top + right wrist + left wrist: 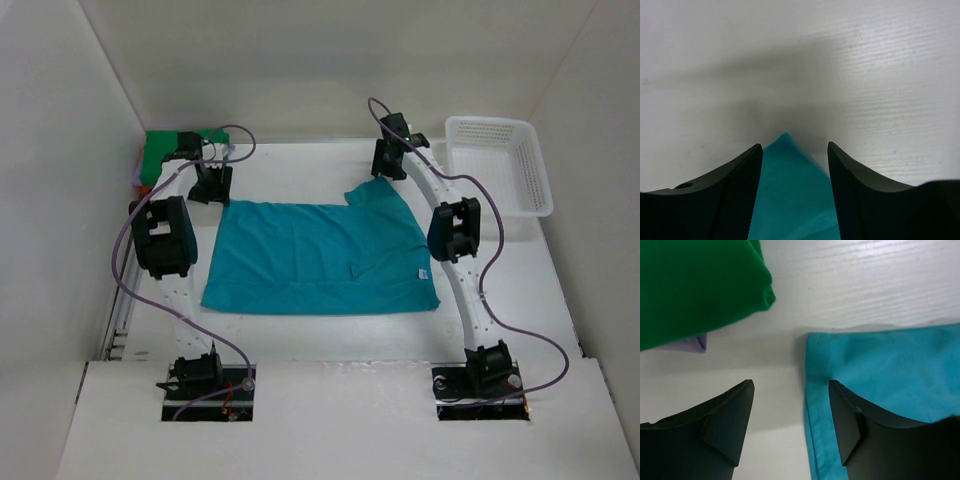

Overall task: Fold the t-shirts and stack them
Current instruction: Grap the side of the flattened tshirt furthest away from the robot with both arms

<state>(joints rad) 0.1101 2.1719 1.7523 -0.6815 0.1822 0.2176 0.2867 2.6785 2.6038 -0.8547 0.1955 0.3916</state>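
- White table (pixel 300 335), white walls: one teal t-shirt (pixel 310 255) lies spread mid-table, apparently part-folded.
- At its far edge are two claws, the left gripper (pixel 790 385) and the right gripper (pixel 795 146). Both stand parted and grip nothing, with teal corners beneath them.
- Step, I judge: folding the teal one. The next move needs fresh corner grips.
- Far left: one green t-shirt (pixel 175 145) on one lavender t-shirt (pixel 692 344), with one orange t-shirt (pixel 137 168) edge beside them.
- Far right: one basket (pixel 487 121).
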